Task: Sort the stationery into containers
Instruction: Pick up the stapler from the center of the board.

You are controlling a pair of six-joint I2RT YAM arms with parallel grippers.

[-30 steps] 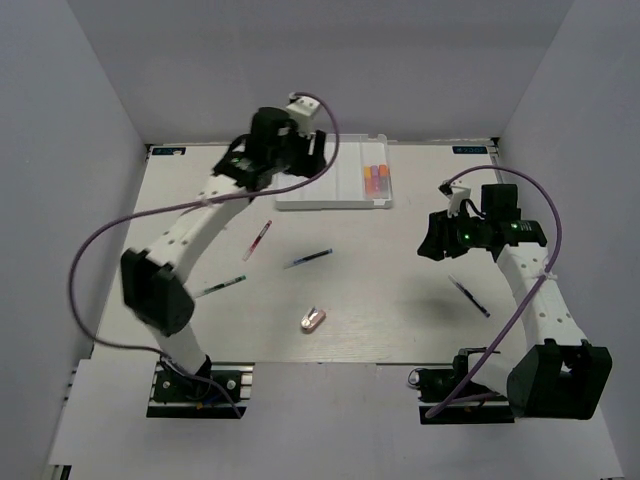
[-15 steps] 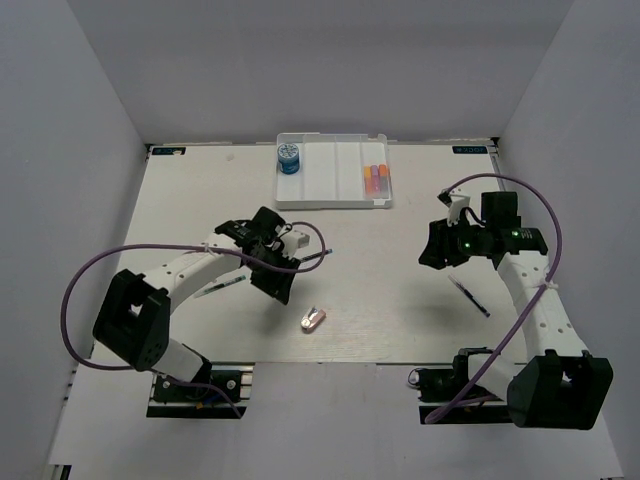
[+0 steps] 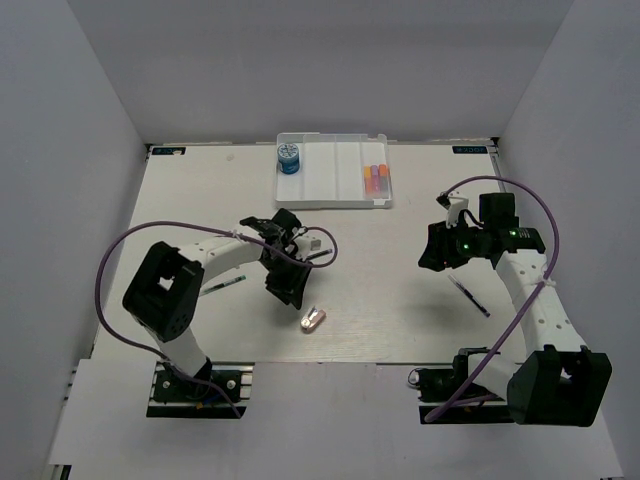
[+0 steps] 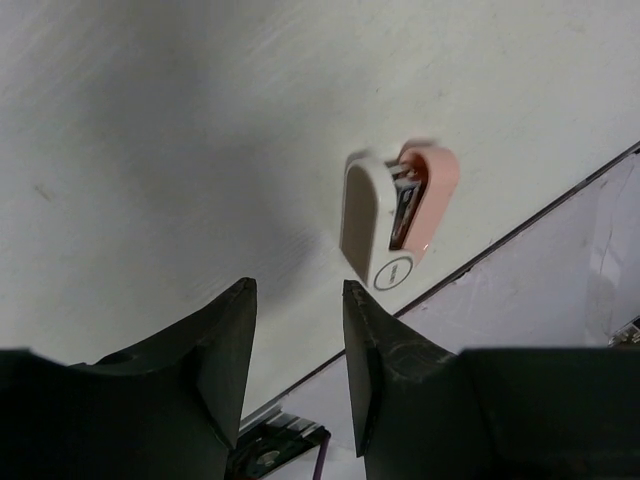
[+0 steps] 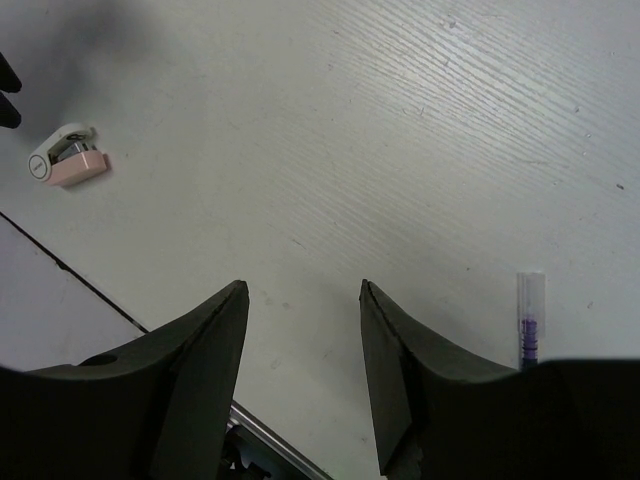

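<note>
Near the table's front edge [image 3: 330,361], pinkish stapler [image 4: 398,215] just beyond left gripper [image 4: 298,305]

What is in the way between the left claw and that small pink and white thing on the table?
Nothing visible. The left gripper hangs open just short of the pinkish stapler, with only table surface between them.

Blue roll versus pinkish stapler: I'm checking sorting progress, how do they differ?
The blue roll sits in the white tray, far left; the pinkish stapler lies loose on the table. The blue roll is round; the pinkish stapler is oblong, pink and white. Both are small.
</note>
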